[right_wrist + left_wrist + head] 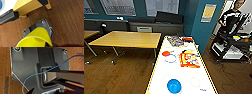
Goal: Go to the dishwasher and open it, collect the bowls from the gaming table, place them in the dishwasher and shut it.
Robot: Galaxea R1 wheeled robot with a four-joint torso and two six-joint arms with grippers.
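Observation:
The gaming table (159, 75) runs away from me at the centre of the head view, with a glossy white top and a yellow rim. One bright blue bowl (174, 85) stands upright on its near end. In the right wrist view a corner of the white top (7, 3) shows with a sliver of blue (0, 5) at its edge, above a wooden table leg (28, 5). The left wrist view looks onto the robot's dark plate with a blue cable (37, 73) across it. The dishwasher is out of view.
On the table lie a red and orange box (189, 59), a red paddle (166, 53), pale rings (170, 58) and a book (175, 40). A yellow-topped table (126, 38) stands to the left. At the right, a person (231, 17) stands behind a control rig (234, 42). The floor is brown wood.

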